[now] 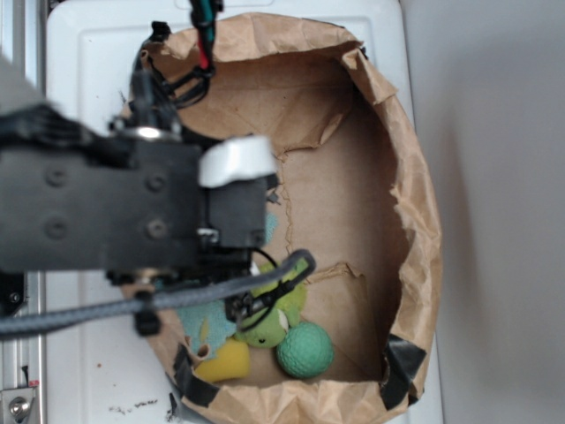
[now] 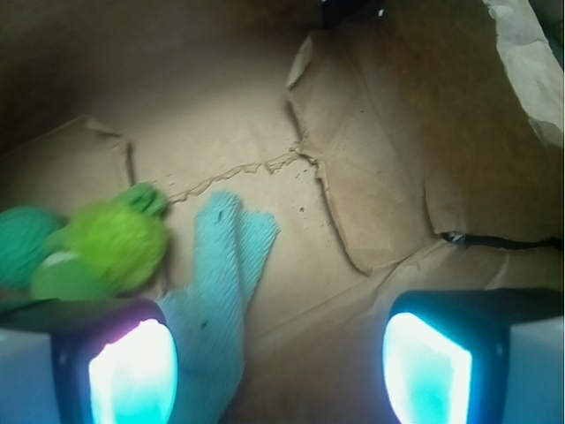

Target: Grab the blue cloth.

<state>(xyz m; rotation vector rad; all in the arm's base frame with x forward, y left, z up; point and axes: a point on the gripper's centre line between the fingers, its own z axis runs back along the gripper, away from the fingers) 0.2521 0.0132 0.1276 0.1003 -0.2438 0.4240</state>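
Pale aqua terry marks the blue cloth [image 2: 221,291], which lies on the brown paper floor of a torn paper bag [image 1: 415,221] set on a white counter [image 1: 97,53]. In the wrist view the cloth sits at lower left of centre. Its long axis runs from the bottom edge of the frame up to 2 finger-like flaps that point toward the upper centre, leaning slightly right. The lower end of the cloth passes just beside the left fingertip [image 2: 132,371], and the right fingertip stands well apart at lower right. The claw [image 2: 278,367] is spread wide, with nothing between its pads. A lime-green plush toy [image 2: 110,247] lies just beside the cloth at mid left, and a green ball [image 2: 22,243] touches the toy at the left edge. In the exterior view the black arm hides most of the cloth [image 1: 205,320]. A yellow object [image 1: 225,360] and the ball [image 1: 305,350] lie near the bag's lower rim.
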